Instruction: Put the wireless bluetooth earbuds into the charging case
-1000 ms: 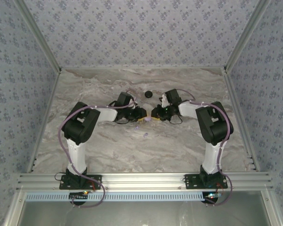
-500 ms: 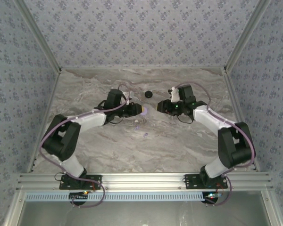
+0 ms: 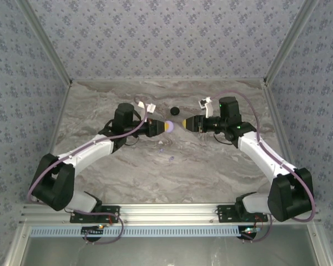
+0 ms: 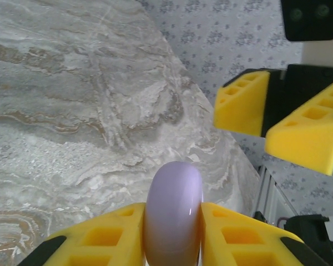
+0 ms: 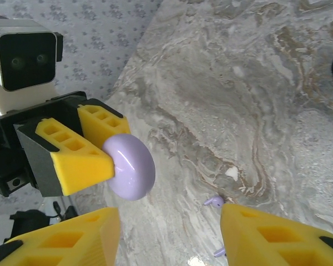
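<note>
Clamped edge-on in the left gripper [image 4: 173,224]: a pale purple case [image 4: 173,213], round and glossy, with a yellow finger [image 4: 100,241] pressed to each flat face. Held up off the marbled table [image 3: 211,172]. Faced from just beside the case, across a small gap, by the right gripper [image 5: 169,233] — jaws apart, touching nothing.

Down on the table under the case, slightly toward the arm bases: one pale purple earbud [image 5: 213,201], tiny and stemmed. A little further from the case the same way, a second bud [image 5: 220,252]. Both apart from each other and clear of either gripper.

Beyond the case toward the back wall, lying apart: a black round case [image 3: 174,110].

Bare table all round below the case, with the side walls and back edge well away from it — plenty of free room on every side.

Bottom of the case cut off at the lower border of the left wrist view. No lid seam to make out on it, so open or closed cannot be told. Second bud partly covered by a right finger. From above, both buds no more than pale specks.
</note>
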Robot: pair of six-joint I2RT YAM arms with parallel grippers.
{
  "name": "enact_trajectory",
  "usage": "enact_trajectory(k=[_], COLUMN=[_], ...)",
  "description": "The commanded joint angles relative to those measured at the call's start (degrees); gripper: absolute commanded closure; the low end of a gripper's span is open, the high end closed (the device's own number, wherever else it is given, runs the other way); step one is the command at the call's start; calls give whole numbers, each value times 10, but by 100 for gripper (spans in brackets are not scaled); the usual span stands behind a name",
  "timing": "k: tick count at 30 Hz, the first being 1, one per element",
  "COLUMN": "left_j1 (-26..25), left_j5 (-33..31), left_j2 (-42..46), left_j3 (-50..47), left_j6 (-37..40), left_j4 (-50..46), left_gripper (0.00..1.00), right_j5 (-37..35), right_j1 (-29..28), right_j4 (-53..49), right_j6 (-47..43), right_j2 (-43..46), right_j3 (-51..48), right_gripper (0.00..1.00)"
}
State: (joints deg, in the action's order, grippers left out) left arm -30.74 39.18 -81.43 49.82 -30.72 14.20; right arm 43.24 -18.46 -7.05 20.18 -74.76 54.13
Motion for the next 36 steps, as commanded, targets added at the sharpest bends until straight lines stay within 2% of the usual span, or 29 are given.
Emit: enact_trajectory(k=[1, 9, 22, 29, 36], left_j1=[2, 0, -11, -13, -16], left_j5=[49, 86, 97, 98, 95], left_j2=[30, 46, 50, 50, 47], left_j3=[-5, 1, 12, 14, 15], left_j6=[22, 35, 64, 70, 70], left_j4=[37, 32, 5, 0, 0], left_gripper=[73, 73, 73, 73, 73], right_j5=[56, 89, 101, 122, 133], right_j1=[2, -17, -43, -53, -60], right_j4=[15, -3, -22, -20, -24], right_j6=[-20, -41, -65, -69, -75], right_j2=[4, -15, -44, -57, -65], right_j3=[5, 30, 59, 67, 70], right_gripper=[46, 41, 41, 47, 57])
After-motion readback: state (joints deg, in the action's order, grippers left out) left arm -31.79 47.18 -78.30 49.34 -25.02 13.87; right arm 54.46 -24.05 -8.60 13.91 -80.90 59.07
